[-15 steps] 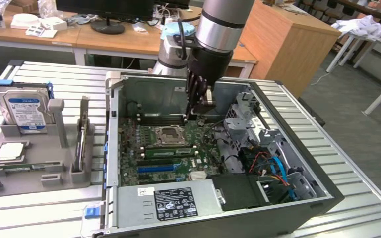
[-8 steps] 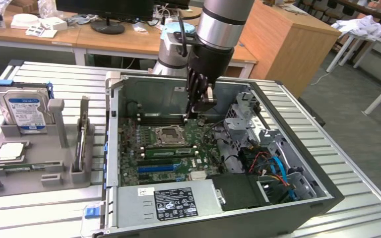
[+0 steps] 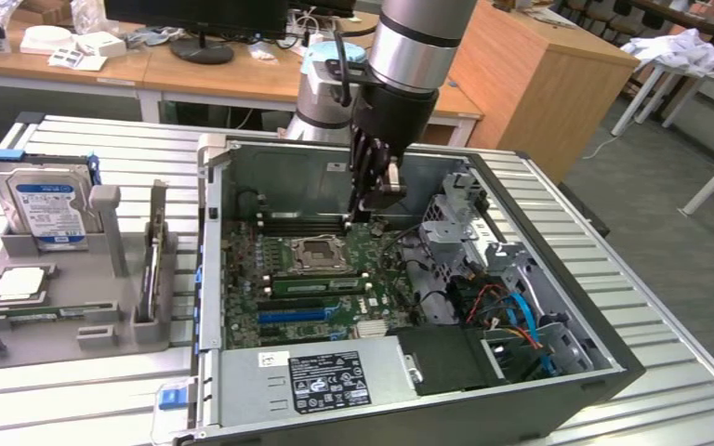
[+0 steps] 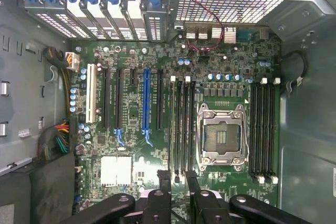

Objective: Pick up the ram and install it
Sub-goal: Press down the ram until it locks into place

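Observation:
A long green ram stick (image 3: 316,283) sits seated in the memory slots just in front of the CPU socket (image 3: 320,251) on the motherboard. In the wrist view this slot bank (image 4: 182,129) runs beside the socket (image 4: 220,135). My gripper (image 3: 374,212) hangs inside the open PC case, raised above the board near the end of those slots. Its two black fingers (image 4: 165,179) stand apart with only the board showing between them, so my gripper (image 4: 177,178) is open and holds nothing. Another green stick (image 3: 45,316) lies in the grey tray at the exterior view's left.
The grey tray (image 3: 72,339) also holds an upright blue-labelled hard drive (image 3: 45,209) and a CPU (image 3: 19,283). Inside the case are a drive cage (image 3: 463,218), loose cables (image 3: 512,316) and a power supply (image 3: 326,381). Case walls surround the board.

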Robot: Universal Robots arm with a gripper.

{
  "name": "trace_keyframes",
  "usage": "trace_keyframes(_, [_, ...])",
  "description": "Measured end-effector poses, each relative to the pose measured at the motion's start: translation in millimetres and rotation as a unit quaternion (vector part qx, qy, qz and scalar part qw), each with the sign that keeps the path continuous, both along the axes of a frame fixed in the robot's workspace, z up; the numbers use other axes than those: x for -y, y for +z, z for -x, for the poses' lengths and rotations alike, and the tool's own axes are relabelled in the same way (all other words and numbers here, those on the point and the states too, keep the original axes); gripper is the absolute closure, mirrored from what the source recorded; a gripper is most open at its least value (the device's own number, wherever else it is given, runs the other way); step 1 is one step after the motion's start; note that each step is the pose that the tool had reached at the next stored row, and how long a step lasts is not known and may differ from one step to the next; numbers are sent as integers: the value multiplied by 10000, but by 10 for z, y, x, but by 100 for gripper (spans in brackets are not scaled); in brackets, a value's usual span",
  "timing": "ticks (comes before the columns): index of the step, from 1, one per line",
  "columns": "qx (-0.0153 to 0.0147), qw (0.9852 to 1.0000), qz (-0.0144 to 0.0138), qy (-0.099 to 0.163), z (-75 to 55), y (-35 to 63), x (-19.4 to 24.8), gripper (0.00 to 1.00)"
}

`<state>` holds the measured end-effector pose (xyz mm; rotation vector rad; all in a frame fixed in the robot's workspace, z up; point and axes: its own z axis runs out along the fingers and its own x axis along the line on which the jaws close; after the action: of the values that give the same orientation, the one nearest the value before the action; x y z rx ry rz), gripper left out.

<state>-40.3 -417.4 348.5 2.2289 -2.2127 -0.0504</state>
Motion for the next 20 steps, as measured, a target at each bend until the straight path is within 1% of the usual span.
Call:
trace_keyframes(2, [0, 10000, 0, 0, 0, 0, 0, 75])
trace_keyframes(3, [0, 10000, 0, 0, 0, 0, 0, 76])
trace_keyframes(4, [0, 10000, 0, 0, 0, 0, 0, 83])
trace_keyframes(5, [0, 10000, 0, 0, 0, 0, 0, 83])
trace_keyframes(6, [0, 10000, 0, 0, 0, 0, 0, 89])
trace_keyframes(7, [0, 10000, 0, 0, 0, 0, 0, 89])
trace_keyframes(17, [0, 10000, 0, -1, -1, 0, 0, 89])
trace_keyframes(20, [-1, 10000, 1, 0, -20, 0, 0, 89])
